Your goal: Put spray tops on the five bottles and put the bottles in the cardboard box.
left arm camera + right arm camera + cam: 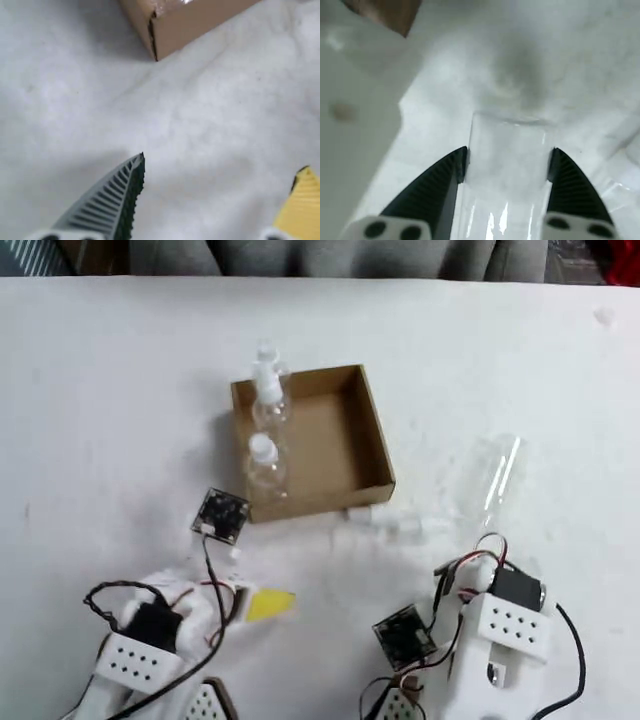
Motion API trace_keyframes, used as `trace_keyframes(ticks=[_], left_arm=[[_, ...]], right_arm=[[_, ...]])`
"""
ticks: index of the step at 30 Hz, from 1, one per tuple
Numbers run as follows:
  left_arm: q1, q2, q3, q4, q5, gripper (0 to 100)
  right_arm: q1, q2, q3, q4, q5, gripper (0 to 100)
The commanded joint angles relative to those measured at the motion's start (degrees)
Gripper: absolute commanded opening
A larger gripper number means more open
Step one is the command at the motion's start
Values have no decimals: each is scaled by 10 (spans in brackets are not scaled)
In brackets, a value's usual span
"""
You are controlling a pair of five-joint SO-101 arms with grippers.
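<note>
Over on the right half of the white table (120, 390), the clear plastic bottle (492, 475) is pinched in the right gripper (510, 160), with both dark ribbed fingers (445, 175) pressed against its sides. Its long axis runs along the gripper, so the free end points toward the table's left. It's off to the right of the brown square cardboard box (378, 440), near it but not touching.

The bottle is totally see-through with straight walls and a couple of bright glare streaks. In the wrist view the free end looks blunt and flat. Honestly can't tell which end is the neck, and whether it's resting on the table or lifted is a toss-up too. In the high view the held end is tucked behind the arm.

Along the box's left side are three bottles with white spray tops: the far capped bottle (268, 390) at the back corner, another just in front of it, and the near capped bottle (265, 462) by the front wall. A loose white spray top (385, 520) lies sideways on the table, just in front of the box's right front corner.

The left gripper (220, 167) hangs wide open over bare table near a box corner. Its grey and yellow fingers are well apart, holding nothing, and both are cut off at the frame edge.
</note>
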Motion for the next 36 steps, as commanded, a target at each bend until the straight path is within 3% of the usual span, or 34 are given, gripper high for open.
trace_keyframes(ticks=[1, 5, 10, 19, 26, 36], left_arm=[[3, -11, -4, -12, -9, 407], [3, -11, -4, -12, -9, 407], [2, -11, -4, -12, -9, 407], [2, -11, -4, -12, -9, 407], [-16, -11, -4, -12, -9, 407], [-16, -11, -4, -12, -7, 407]], right_arm=[[-7, -6, -22, -8, -32, 238], [-7, -7, -30, -9, -79, 341], [-9, -7, -39, -15, -136, 334], [-79, -7, -106, -15, -451, 66], [-145, -7, -105, -67, -701, 112], [-263, -1, 2, -247, -706, 132]])
